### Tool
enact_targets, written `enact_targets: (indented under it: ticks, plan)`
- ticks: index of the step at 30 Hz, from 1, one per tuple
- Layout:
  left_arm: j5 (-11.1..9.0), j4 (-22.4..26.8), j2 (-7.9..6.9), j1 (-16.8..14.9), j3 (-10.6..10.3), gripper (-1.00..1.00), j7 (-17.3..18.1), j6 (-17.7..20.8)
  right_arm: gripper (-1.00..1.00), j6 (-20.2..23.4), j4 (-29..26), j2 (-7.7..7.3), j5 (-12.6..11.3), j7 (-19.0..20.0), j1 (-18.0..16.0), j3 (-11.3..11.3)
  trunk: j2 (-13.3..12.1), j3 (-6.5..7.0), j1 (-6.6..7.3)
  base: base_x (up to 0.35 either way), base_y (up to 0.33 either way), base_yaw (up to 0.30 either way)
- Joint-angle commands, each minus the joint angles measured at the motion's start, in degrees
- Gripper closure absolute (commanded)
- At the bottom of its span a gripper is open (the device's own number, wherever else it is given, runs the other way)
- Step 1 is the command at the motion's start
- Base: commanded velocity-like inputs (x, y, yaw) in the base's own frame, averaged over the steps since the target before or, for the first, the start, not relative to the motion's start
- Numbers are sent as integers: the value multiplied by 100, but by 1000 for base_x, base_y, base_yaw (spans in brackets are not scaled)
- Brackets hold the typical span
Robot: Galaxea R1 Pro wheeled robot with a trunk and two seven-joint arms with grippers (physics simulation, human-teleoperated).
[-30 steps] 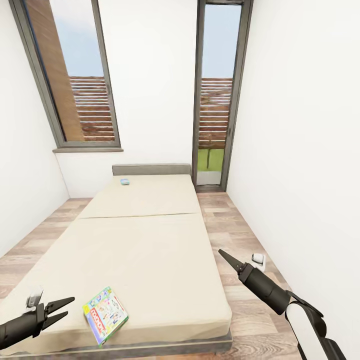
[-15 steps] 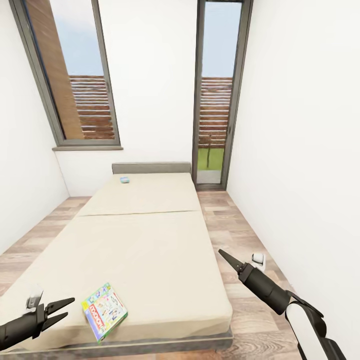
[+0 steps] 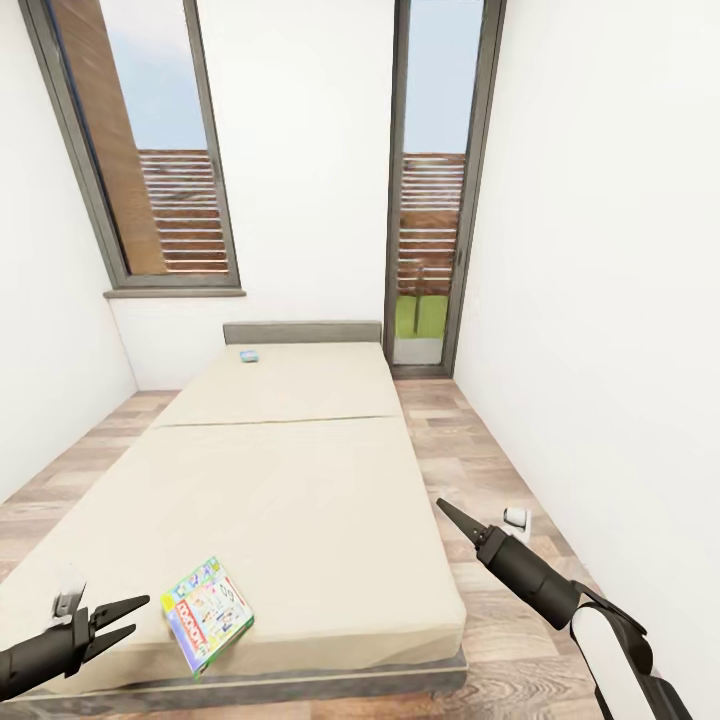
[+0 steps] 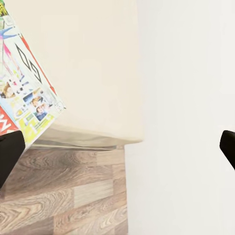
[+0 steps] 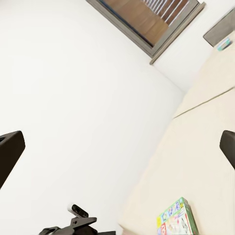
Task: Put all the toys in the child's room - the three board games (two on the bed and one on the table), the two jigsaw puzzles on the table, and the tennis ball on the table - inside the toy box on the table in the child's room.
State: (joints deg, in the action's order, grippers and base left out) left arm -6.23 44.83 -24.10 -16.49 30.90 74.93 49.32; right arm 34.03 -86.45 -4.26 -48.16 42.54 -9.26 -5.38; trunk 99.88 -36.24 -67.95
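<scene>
Board game (image 3: 208, 614) flat on bed (image 3: 300, 480) corner; left tool (image 3: 128, 613) agape beside it

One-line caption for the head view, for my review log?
Both end effectors, left and right, hang empty beside a cream-beige bed holding a colourful flat board game box near its foot.

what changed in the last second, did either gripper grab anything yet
Nothing was grabbed. The whole head view has shifted slightly, so the camera moved, not the things. The near board game still lies flat on the bed, the left gripper stays open beside it, and the right gripper is unchanged.
</scene>
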Motion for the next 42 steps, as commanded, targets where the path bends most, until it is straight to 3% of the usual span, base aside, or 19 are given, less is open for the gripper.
enact_targets:
  ticks: [1,42]
  plan:
    - [-10,0,-2,-4,4,-100,12,52,-100,42,1,1,-36,-1,-4,-5,44,-24,-22,0,0,0]
    - [-1,0,-7,-4,-2,-100,71,48,-100,28,53,4,-35,-35,-11,-5,1689,-760,-922,0,0,0]
